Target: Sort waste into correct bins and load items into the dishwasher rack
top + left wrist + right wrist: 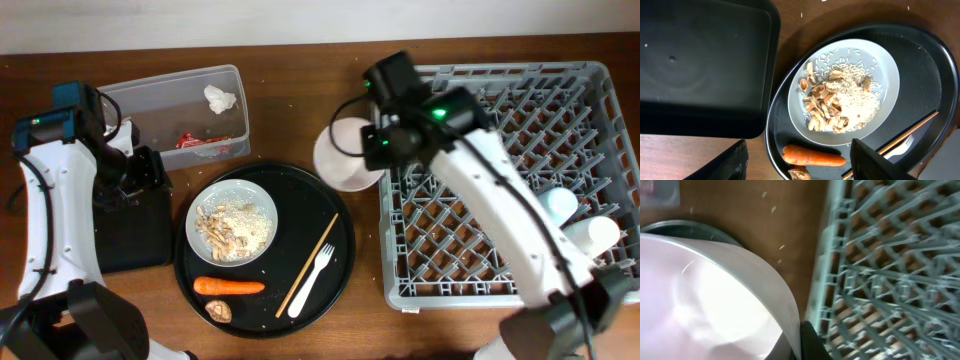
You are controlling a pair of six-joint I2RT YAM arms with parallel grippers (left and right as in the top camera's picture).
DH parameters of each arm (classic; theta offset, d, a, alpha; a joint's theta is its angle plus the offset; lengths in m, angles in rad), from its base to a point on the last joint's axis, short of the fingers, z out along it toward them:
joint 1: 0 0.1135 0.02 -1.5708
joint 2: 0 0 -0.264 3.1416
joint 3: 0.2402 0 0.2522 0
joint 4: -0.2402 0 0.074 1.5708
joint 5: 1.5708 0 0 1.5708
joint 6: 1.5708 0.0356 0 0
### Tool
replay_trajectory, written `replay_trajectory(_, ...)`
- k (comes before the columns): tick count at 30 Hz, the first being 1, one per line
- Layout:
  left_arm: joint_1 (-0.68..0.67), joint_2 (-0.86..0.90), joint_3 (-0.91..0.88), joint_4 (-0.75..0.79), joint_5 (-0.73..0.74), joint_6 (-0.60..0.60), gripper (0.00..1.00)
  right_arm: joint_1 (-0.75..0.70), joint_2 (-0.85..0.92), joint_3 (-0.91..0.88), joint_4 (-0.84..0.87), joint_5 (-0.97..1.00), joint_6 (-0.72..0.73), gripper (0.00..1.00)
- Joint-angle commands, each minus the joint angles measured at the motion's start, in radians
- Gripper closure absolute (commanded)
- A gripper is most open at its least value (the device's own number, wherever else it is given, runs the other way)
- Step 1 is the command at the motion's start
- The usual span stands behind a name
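**Right gripper** (380, 148): clamped on the rim of the pale pink bowl (343, 160). The bowl is over the bare tabletop, just left of the dishwasher rack (590, 130) and beside its far left corner.

**Left gripper** (145, 172): fingers (735, 160) well apart with nothing between them, hanging over the right edge of the shallow black tray (130, 235).

**Clear tub** (160, 110): at far left. Holds the crumpled tissue (220, 98) at its far right and the red wrapper (192, 141) by its near wall.

**Round black tray** (330, 200): at centre, just right of the shallow black tray. It carries:
- white plate (880, 65) on the left, with the food scraps (235, 228) heaped on it
- carrot (229, 287) lying near of the plate
- brown lump (218, 311) at the near rim
- chopstick (308, 265) lying diagonally on the right
- white fork (312, 277) just beside the chopstick, on its right

**Dishwasher rack**: at right. The light blue cup (558, 205) and cream cup (590, 235) lie side by side near its right wall.
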Motion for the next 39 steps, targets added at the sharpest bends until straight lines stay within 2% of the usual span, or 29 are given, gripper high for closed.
replay_trajectory(1,0.002,-0.016,0.006,-0.003,0.011,-0.01,0.35,0.052,0.071,-0.03,0.008,-0.053,-0.012,0.96)
replay_trajectory(13,0.001,-0.016,0.006,-0.007,0.011,-0.01,0.35,0.14,0.317,-0.073,0.123,-0.103,-0.012,0.95)
replay_trajectory(21,0.001,-0.016,0.006,-0.007,0.011,-0.01,0.35,0.143,0.426,-0.074,0.148,-0.103,-0.012,0.95)
replay_trajectory(22,0.001,-0.016,0.006,-0.007,0.011,-0.01,0.35,0.143,0.428,-0.074,0.152,-0.103,-0.012,0.89)
replay_trajectory(25,0.001,-0.016,0.006,-0.006,0.011,-0.01,0.35,0.143,0.428,-0.074,0.154,-0.103,-0.012,0.55)
replay_trajectory(26,0.001,-0.016,0.006,-0.006,0.011,-0.01,0.35,0.143,0.428,-0.074,0.152,-0.103,-0.012,0.53)
replay_trajectory(31,0.001,-0.016,0.006,-0.007,0.011,-0.01,0.35,0.141,0.427,-0.074,0.14,-0.103,-0.012,0.54)
replay_trajectory(34,0.001,-0.016,0.006,-0.006,0.011,-0.01,0.35,0.141,0.427,-0.073,0.132,-0.103,-0.012,0.69)
replay_trajectory(39,0.001,-0.016,0.006,-0.006,0.011,-0.01,0.36,0.133,0.425,-0.072,0.114,-0.103,-0.012,0.71)
